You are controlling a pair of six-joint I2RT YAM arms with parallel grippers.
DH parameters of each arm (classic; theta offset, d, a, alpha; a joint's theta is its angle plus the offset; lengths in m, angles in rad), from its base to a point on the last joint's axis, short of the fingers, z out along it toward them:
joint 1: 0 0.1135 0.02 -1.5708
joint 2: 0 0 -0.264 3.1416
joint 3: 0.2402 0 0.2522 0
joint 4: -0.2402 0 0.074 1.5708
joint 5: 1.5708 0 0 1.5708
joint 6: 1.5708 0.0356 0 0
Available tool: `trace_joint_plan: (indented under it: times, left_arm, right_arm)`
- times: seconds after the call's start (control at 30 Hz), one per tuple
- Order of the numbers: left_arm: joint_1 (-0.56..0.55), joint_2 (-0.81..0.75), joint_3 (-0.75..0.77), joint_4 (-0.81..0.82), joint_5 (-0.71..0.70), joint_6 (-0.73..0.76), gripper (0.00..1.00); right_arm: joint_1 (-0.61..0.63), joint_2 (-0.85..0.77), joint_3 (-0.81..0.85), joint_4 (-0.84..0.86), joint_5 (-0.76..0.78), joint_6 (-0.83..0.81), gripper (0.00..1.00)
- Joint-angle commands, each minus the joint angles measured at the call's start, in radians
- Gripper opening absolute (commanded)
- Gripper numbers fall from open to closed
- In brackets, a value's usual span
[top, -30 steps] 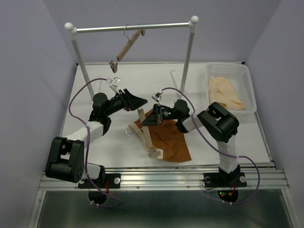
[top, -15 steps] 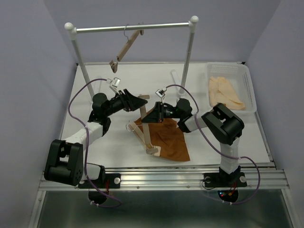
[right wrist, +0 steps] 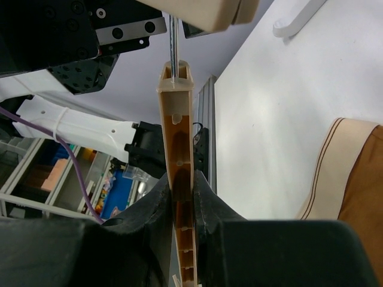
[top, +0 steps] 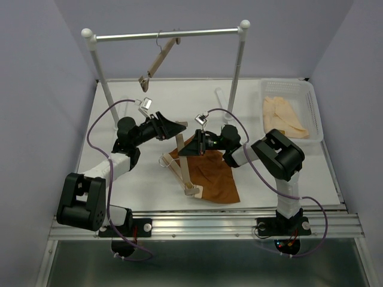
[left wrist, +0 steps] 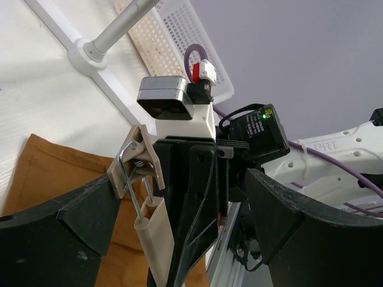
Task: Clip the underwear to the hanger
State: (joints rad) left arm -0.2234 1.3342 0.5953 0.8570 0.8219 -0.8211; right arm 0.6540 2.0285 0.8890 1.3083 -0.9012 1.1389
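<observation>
The hanger (top: 186,170) slants up off the table, its lower clip end resting on the rust-brown underwear (top: 216,179). My right gripper (top: 184,150) is shut on the hanger's bar (right wrist: 178,137), pads pressed on both faces. My left gripper (top: 178,127) is open around the hanger's raised end. In the left wrist view that end's clip (left wrist: 137,160) hangs close to the left finger (left wrist: 66,218), apart from the right finger (left wrist: 281,209). The underwear (right wrist: 362,197) lies flat, its tan waistband (right wrist: 326,170) toward the hanger.
A second hanger (top: 159,60) hangs tilted from the steel rail (top: 179,33) on white posts at the back. A white basket (top: 316,110) with cream garments (top: 283,116) stands at the back right. A white post foot (left wrist: 87,54) is near the underwear.
The right gripper has turned slightly, with the hanger's upper end between the left gripper's fingers. The left gripper's jaws have narrowed slightly.
</observation>
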Motion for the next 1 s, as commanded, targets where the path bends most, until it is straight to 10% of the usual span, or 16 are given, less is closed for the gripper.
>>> trace_joint_plan:
  times: [0.0,0.97]
  left_arm:
    - [-0.008,-0.013,0.032,0.076,-0.016,-0.003,0.93]
    - [-0.033,0.009,0.092,-0.007,-0.113,0.04,0.73]
  right_arm:
    - [-0.005,-0.019,0.019,0.161,0.014,-0.045,0.01]
    - [0.004,-0.019,0.004,0.146,0.035,-0.053,0.01]
